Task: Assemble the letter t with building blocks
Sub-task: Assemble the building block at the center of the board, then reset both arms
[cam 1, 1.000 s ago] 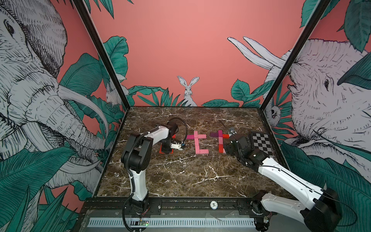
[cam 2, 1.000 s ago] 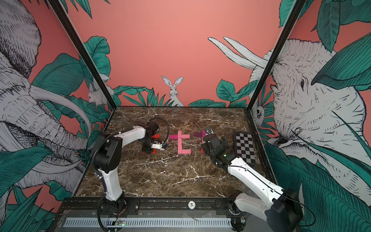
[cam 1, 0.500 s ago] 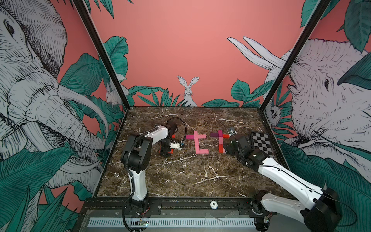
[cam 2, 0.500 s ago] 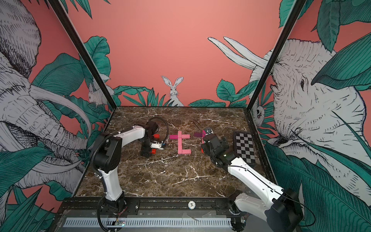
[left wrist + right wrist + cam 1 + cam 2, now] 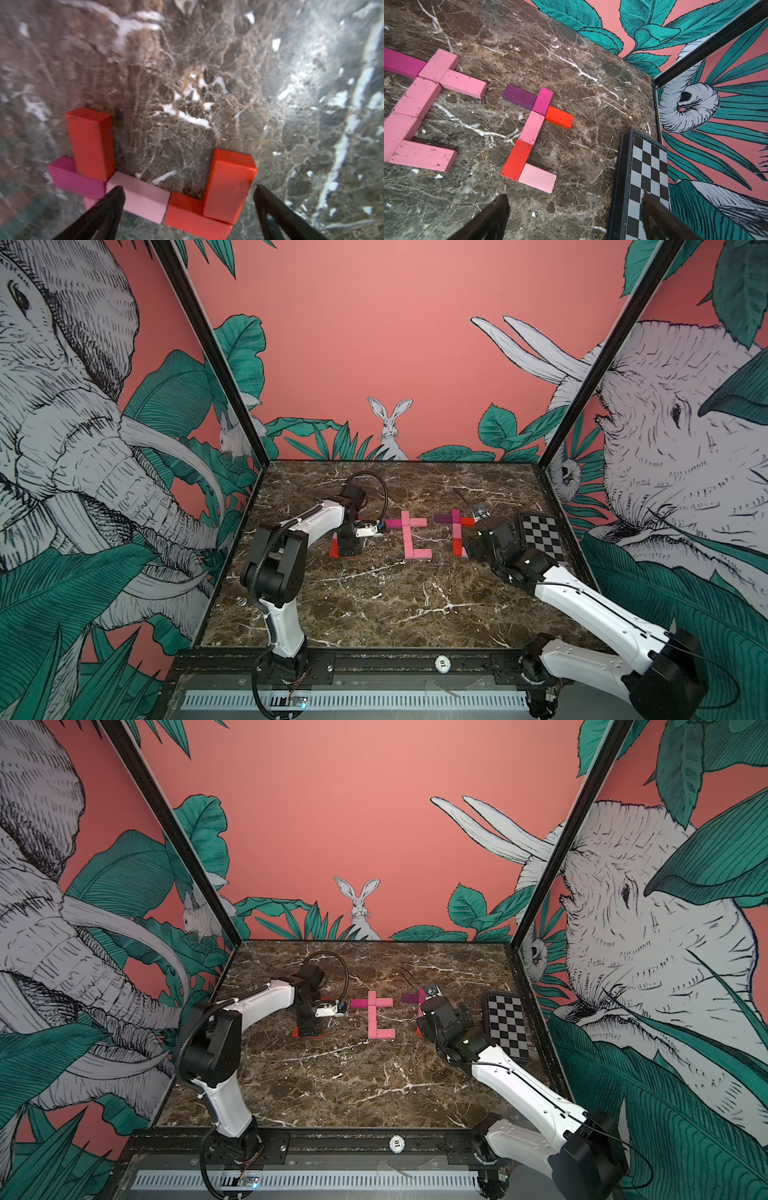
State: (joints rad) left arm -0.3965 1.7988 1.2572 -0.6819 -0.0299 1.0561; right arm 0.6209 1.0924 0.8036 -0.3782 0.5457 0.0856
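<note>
Right now the building blocks lie flat on the marble desk (image 5: 395, 605) as three t-shapes. They form a row from left to right at about mid-depth.

The left letter (image 5: 187, 214) sits directly under the left gripper (image 5: 188, 188). The gripper's fingers (image 5: 112, 199) are spread wide with nothing pinched between them. Whether a tip touches a block cannot be told. In the left wrist view the stem runs end to end: a magenta block (image 5: 72, 178), a pale pink block (image 5: 143, 197), then red. A red arm block (image 5: 91, 143) branches off where magenta meets pale pink, and a red foot block (image 5: 228, 185) turns off the red end. In both top views the gripper hides most of this letter, and only red corners show.

The middle letter (image 5: 409, 537) is pink, apart from a magenta arm on the left of its crossbar. Its foot points right, and it lies apart from both grippers.

The right letter (image 5: 531, 128) has a dark purple left arm, a magenta top and a red right arm. Its stem is pink, then red, and its pale pink foot points right. The right gripper (image 5: 574, 196) hangs over the desk on the right side of this letter, spread and empty. In the right wrist view one of its fingers shows in front of the checkerboard plate (image 5: 648, 166). That plate lies along the right edge of the desk, just right of the right letter.
</note>
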